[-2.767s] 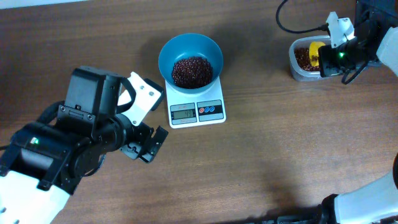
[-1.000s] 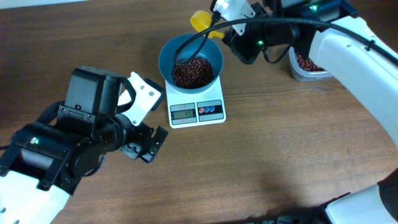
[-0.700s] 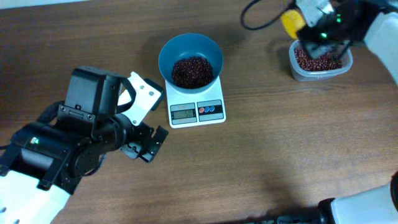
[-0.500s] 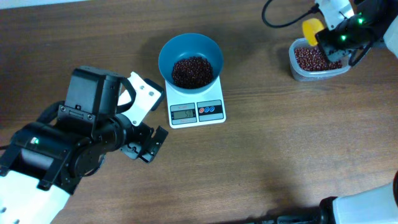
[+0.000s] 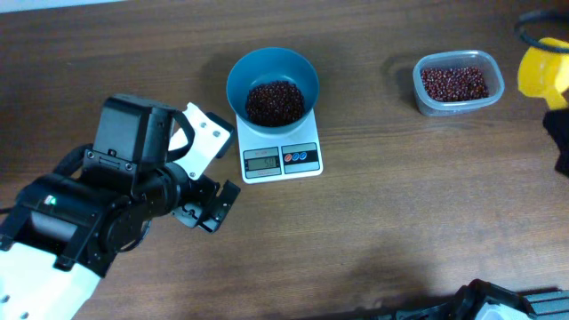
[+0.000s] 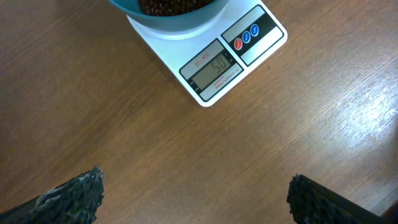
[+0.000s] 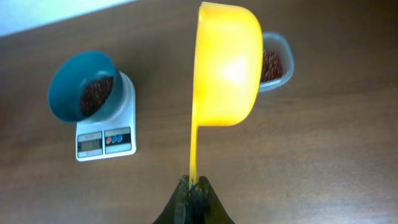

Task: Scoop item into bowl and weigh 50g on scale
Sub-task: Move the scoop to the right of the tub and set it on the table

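- Bowl [image 5: 236, 82] with beans [image 5: 274, 101] sits on scale [image 5: 281, 160], at its 12 o'clock end.
- Left gripper [image 6: 196, 199] released, empty, at scale's 7 o'clock.
- Right gripper [image 7: 194, 196] clenched on yellow scoop [image 7: 227, 68] handle.

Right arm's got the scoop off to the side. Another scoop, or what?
Probably no more beans: the scale appears to read 50 under the bowl. I'd have the right gripper set the yellow scoop down on the table.
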### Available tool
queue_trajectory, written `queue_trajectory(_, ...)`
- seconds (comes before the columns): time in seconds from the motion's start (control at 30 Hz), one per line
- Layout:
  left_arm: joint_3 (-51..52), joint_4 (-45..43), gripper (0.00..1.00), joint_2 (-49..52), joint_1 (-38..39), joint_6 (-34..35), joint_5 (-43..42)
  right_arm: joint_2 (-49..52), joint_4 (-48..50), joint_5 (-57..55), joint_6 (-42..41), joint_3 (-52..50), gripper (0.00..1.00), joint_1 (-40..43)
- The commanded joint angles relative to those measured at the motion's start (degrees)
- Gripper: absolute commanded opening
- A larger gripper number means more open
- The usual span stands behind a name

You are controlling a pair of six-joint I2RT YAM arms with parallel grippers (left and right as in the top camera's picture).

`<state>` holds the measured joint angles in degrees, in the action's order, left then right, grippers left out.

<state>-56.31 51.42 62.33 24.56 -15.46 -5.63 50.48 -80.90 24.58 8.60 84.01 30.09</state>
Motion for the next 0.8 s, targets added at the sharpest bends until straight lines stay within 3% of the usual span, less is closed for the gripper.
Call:
queue_trajectory(0.0,0.1,-0.1,0.98,-0.3,-0.2,-0.9,-0.6,-9.2,-0.5,0.3,-6.8,-5.7,0.04,1.2)
queue_trajectory(0.07,0.1,-0.1,0.98,-0.3,-0.2,-0.9,-0.6,-16.1,1.7,1.2,-15.4,-15.0,0.04,1.2)
queue_trajectory(0.17,0.1,-0.1,0.99,-0.3,-0.2,-0.9,-0.6,-26.6,14.7,8.7,-22.3,-32.0,0.04,1.2)
queue_trajectory(0.3,0.1,-0.1,0.98,-0.3,-0.2,-0.9,-0.6,-29.7,27.2,20.1,-25.7,-55.3,0.04,1.2)
queue_trajectory(0.4,0.1,-0.1,0.98,-0.3,-0.2,-0.9,-0.6,-29.7,28.7,20.7,-25.6,-61.5,0.04,1.2)
queue_trajectory(0.57,0.1,-0.1,0.98,-0.3,-0.2,-0.9,-0.6,-29.7,42.5,20.7,-25.6,-71.8,0.06,1.2)
queue_trajectory(0.6,0.1,-0.1,0.98,-0.3,-0.2,-0.9,-0.6,-29.7,43.5,19.2,-25.6,-72.2,0.18,1.2)
queue_trajectory(0.67,0.1,-0.1,0.98,-0.3,-0.2,-0.9,-0.6,-29.7,43.5,8.8,-25.6,-72.2,0.31,1.2)
queue_trajectory(0.73,0.1,-0.1,0.98,-0.3,-0.2,-0.9,-0.6,-29.7,43.9,6.9,-25.7,-72.2,0.39,1.2)
queue_trajectory(0.77,0.1,-0.1,0.98,-0.3,-0.2,-0.9,-0.6,-29.7,43.9,7.3,-27.3,-72.2,0.54,1.1)
